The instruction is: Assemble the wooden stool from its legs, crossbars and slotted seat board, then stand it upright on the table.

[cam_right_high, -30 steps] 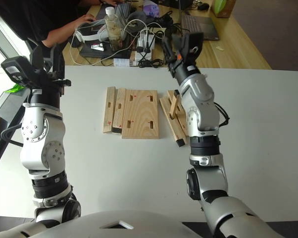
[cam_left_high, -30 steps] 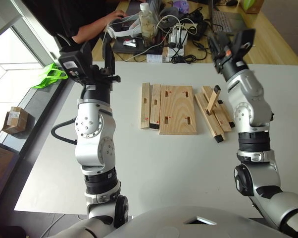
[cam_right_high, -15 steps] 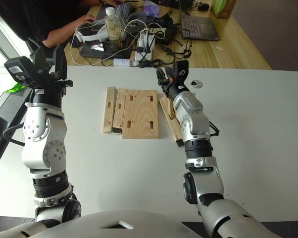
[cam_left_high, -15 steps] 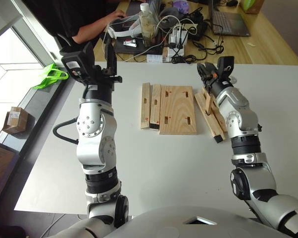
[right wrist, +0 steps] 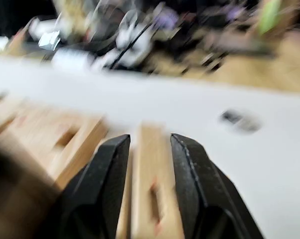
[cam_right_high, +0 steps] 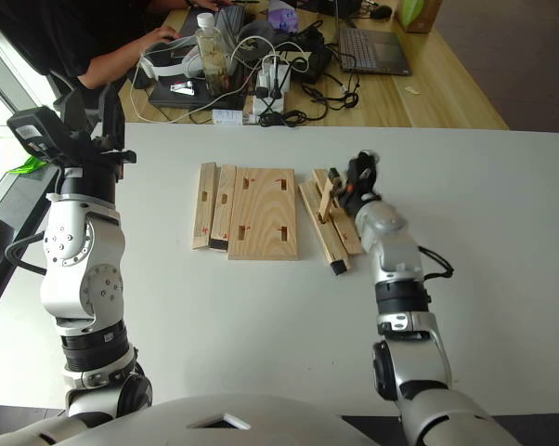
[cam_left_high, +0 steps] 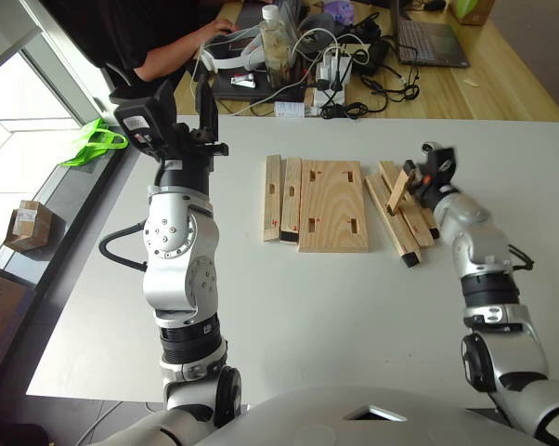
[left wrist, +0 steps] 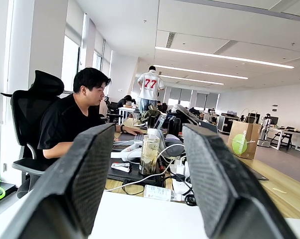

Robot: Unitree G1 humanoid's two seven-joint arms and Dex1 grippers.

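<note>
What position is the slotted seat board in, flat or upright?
Flat: the seat board lies face-up on the table, all four slots showing.

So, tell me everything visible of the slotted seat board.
The slotted seat board is a pale, rectangular wooden panel with four rectangular slots, one near each corner, and small red marks. It lies flat on the white table, its left edge against a narrow slotted bar; a pile of wooden pieces lies close on its right.

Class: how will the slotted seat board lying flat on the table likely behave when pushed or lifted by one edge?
The slotted seat board is a flat wood panel, so probably stiff. Lying flat on the table, it should slide, not roll. Held by one edge, it may tilt.
</note>
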